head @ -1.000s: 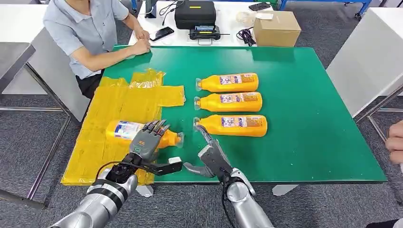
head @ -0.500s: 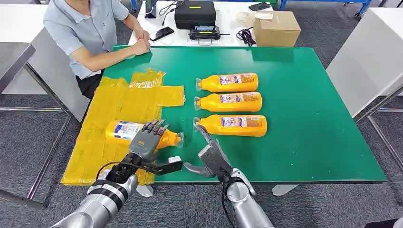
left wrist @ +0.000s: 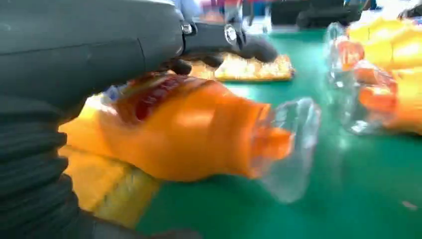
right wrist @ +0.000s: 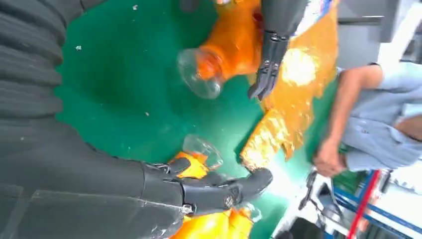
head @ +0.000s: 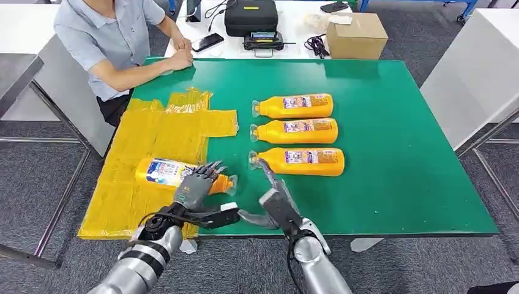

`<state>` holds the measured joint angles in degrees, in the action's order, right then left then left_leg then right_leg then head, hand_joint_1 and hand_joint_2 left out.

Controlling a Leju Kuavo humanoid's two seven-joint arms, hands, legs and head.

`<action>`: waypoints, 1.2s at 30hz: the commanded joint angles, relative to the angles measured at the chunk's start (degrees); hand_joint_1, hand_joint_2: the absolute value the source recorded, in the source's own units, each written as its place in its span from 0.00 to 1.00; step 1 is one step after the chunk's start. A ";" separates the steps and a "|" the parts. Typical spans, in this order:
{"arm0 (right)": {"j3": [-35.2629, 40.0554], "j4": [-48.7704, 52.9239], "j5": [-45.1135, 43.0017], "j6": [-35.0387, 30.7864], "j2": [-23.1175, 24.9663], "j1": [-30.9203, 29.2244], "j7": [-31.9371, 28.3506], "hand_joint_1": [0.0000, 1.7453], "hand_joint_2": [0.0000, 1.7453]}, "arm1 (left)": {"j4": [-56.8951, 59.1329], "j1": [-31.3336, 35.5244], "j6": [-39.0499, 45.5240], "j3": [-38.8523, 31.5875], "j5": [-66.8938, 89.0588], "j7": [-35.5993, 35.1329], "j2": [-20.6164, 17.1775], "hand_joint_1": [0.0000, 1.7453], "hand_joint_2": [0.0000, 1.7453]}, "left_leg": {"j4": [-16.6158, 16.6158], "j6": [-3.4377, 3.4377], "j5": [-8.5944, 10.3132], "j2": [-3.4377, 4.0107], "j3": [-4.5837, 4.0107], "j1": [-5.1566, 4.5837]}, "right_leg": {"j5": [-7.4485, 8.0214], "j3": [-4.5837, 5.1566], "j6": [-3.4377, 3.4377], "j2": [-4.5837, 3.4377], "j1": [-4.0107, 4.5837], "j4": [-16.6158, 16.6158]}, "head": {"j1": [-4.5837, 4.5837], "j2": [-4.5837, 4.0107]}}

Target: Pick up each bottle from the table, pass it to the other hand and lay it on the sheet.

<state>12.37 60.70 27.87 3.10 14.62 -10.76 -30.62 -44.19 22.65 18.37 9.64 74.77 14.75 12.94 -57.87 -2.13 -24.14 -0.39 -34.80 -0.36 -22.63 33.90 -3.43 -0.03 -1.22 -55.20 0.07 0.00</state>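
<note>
Bottle number one [head: 177, 174] lies on its side across the edge of the yellow sheet [head: 147, 147], its labelled body on the sheet and its clear cap poking out over the bare green table [head: 392, 122]. My left hand [head: 194, 187] is spread over the bottle's neck end with its fingers [head: 211, 168] apart above it; whether they press on it or merely hover I cannot tell, and nothing is clasped in them. From my left wrist the same bottle [left wrist: 189, 129] lies just beyond the thumb, its cap on the green. Just beside that bottle, on the side away from the sheet, my right hand [head: 272, 196] rests low over the table, fingers stretched out and holding nothing, their tips reaching towards the cap of the nearest bottle [head: 300, 161] in a row of three. Beyond it in the row lie the middle bottle [head: 297, 130] and the far bottle [head: 295, 106], all on their sides with caps pointing towards the sheet. At the sheet's far corner a person [head: 116, 43] in a pale blue shirt sits with forearms resting on the table edge. Behind the green table, on a white surface, stand a black case [head: 251, 17], a phone [head: 210, 42] and a cardboard box [head: 357, 35].
</note>
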 commanded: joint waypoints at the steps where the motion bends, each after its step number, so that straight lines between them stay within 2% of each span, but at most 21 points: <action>1: -0.13 2.47 1.51 0.04 -0.74 0.58 1.08 0.00 1.00 | -17.58 -5.34 -2.21 -1.90 -5.15 0.34 3.19 0.00 1.00 | -0.04 0.07 -0.03 0.01 -0.11 0.09 | -0.05 0.08 0.09 0.08 0.10 0.00 | 0.02 0.00; 8: 1.58 8.96 3.13 -0.10 -0.21 2.42 1.09 0.00 1.00 | -22.45 -6.62 -3.26 -5.39 -12.28 2.70 4.23 0.00 1.00 | -0.09 0.09 -0.07 -0.06 -0.17 0.15 | -0.12 0.15 0.13 0.16 0.14 -0.02 | 0.02 0.00; 12: 1.68 9.82 3.16 -0.13 -0.08 2.54 1.08 0.00 1.00 | -23.19 -6.88 -3.38 -5.28 -12.35 2.77 4.32 0.00 1.00 | -0.04 0.07 -0.05 -0.13 -0.12 0.15 | -0.11 0.06 0.12 0.20 0.13 0.04 | 0.02 0.00; 13: 1.68 9.82 3.16 -0.13 -0.08 2.54 1.08 0.00 1.00 | -23.19 -6.88 -3.38 -5.28 -12.35 2.77 4.32 0.00 1.00 | -0.01 0.03 0.01 -0.33 -0.26 0.03 | -0.11 0.16 0.09 0.20 0.00 -0.01 | 0.29 0.00; 16: 1.90 10.50 3.39 -0.04 -0.29 2.84 0.93 0.00 1.00 | -23.51 -7.16 -3.63 -5.07 -12.32 2.73 4.32 0.00 1.00 | 0.00 0.06 -0.06 -0.01 -0.27 0.02 | -0.02 0.19 0.07 0.00 0.01 0.00 | 0.20 0.00; 18: 2.27 11.57 3.72 0.12 -0.22 3.03 0.83 0.00 1.00 | -24.38 -7.55 -3.38 -4.72 -12.41 3.16 4.35 0.00 1.00 | 0.01 0.09 -0.04 -0.15 -0.25 0.05 | -0.06 0.14 0.11 0.18 0.04 0.03 | 0.26 0.00; 23: 2.88 13.69 4.68 -0.14 -0.47 3.79 0.89 0.00 1.00 | -27.96 -9.11 -4.07 -4.04 -15.10 4.09 5.13 0.00 1.00 | -0.01 0.06 -0.04 -0.11 -0.31 0.05 | -0.04 0.22 0.08 0.06 0.04 0.02 | 0.24 0.00; 26: 2.69 20.61 4.37 -2.16 -0.56 6.27 -2.35 0.00 1.00 | -31.34 -10.69 -7.12 -4.07 -21.55 4.27 6.00 0.00 1.00 | -0.04 0.10 -0.12 -0.11 -0.20 0.11 | -0.12 0.09 0.14 0.10 0.11 0.01 | 0.26 0.00; 29: 1.53 26.68 3.21 -1.22 -0.74 7.97 -1.12 0.00 1.00 | -32.47 -11.68 -7.19 -3.55 -22.08 3.29 5.49 0.00 1.00 | -0.06 0.08 -0.10 -0.18 -0.29 0.07 | -0.14 0.17 0.12 0.15 0.06 -0.04 | 0.26 0.00; 33: 1.87 25.62 3.67 -0.15 -0.61 7.57 -0.65 0.00 1.00 | -30.73 -11.15 -5.61 -4.84 -20.23 2.53 5.14 0.00 1.00 | -0.03 0.11 -0.12 -0.10 -0.19 0.10 | -0.13 0.09 0.16 0.07 0.09 0.00 | 0.26 0.00; 36: 1.62 26.21 2.39 -0.92 -0.24 8.02 -2.53 0.00 1.00 | -30.16 -10.70 -8.22 -6.44 -24.75 2.85 6.16 0.00 1.00 | -0.01 0.16 -0.12 -0.11 -0.11 0.13 | -0.13 0.00 0.21 0.09 0.13 0.03 | 0.26 0.00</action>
<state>13.84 84.24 31.45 2.47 15.76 -3.06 -31.61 -75.76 10.76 12.68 5.73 54.45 17.77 18.58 -57.88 -2.14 -24.14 -0.55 -35.22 -0.35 -22.66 34.21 -3.42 0.06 -1.22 -55.19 0.33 0.00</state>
